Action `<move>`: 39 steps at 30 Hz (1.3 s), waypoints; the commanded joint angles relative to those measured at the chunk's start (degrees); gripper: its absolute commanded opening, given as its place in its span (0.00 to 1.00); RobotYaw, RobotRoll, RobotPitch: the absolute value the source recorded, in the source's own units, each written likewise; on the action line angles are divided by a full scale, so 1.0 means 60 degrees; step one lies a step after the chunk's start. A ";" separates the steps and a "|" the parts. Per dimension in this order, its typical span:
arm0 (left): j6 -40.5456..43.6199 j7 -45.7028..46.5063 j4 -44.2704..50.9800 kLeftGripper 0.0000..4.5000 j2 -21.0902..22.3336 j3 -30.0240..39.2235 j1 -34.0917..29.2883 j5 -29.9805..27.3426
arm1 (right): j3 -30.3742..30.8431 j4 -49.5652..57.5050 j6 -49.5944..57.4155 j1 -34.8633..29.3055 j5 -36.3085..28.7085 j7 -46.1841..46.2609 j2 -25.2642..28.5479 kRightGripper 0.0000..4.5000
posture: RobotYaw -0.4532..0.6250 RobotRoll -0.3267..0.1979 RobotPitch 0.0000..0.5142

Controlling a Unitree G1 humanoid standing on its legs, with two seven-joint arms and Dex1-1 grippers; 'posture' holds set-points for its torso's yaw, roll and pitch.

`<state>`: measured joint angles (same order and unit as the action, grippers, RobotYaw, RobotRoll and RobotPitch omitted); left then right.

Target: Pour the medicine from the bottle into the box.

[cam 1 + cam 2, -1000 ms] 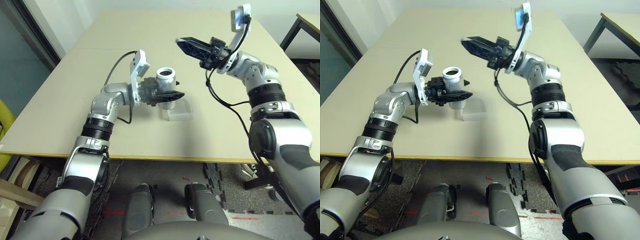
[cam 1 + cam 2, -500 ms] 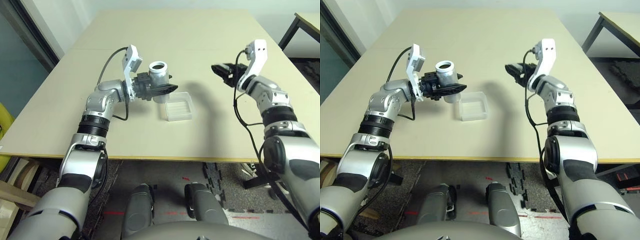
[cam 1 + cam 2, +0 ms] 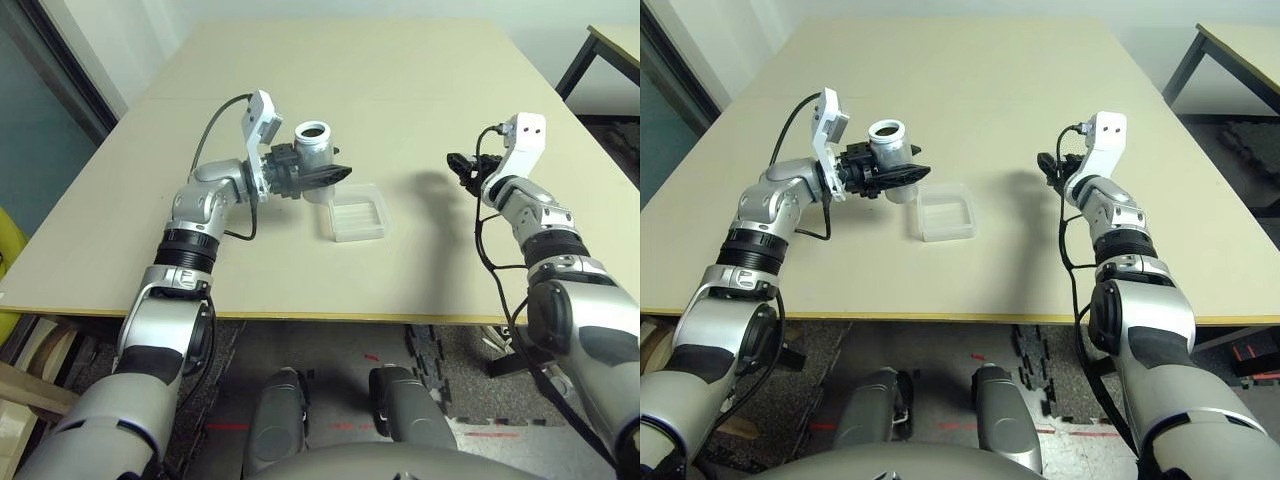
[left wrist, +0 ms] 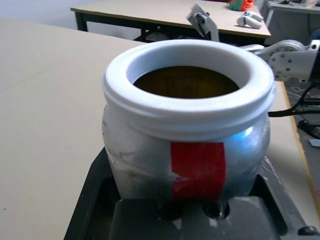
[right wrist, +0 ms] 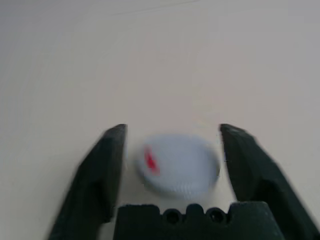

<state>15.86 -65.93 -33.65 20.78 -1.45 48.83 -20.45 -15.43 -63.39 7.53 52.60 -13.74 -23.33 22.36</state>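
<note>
Open bottle (image 4: pixel 195 165) clamped between left hand's (image 3: pixel 318 178) fingers, right hand (image 5: pixel 172 130) spread wide, cap (image 5: pixel 177 165) between its fingers, seemingly ungripped

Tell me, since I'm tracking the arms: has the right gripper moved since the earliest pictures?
Yes: the right gripper has moved toward the robot's right, farther from the clear box.

Bottle (image 4: pixel 142 160) — lower part hidden by the left gripper (image 3: pixel 342 162) in its wrist view; contents — unclear
</note>
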 commanded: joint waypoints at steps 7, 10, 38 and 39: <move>-0.0549 0.0280 -0.0946 0.59 0.0405 0.0163 0.0435 0.0592 | 0.0816 0.1263 -0.0263 -0.0348 0.0166 -0.3309 0.0483 1.00 | 0.26 0.62 0.10; -0.0788 0.0320 -0.1427 0.59 0.0534 0.0216 0.0728 0.0738 | 0.1365 0.2306 -0.0114 -0.0863 0.0194 -0.4824 0.0828 1.00 | 0.25 0.62 0.10; -0.2644 0.0859 -0.4411 0.59 0.0695 -0.0167 0.2290 0.2431 | 0.2477 0.6175 0.0952 -0.2850 -0.0576 -0.8610 0.1488 1.00 | 0.23 0.62 0.07; -0.2986 0.1181 -0.4479 0.59 0.0643 -0.0437 0.2325 0.2835 | 0.2463 0.6206 0.0996 -0.2883 -0.0613 -0.8562 0.1451 1.00 | 0.23 0.62 0.07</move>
<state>0.76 -61.29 -59.41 25.19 -1.71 61.72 -7.14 -0.79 -27.18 12.98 36.00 -16.79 -75.26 31.37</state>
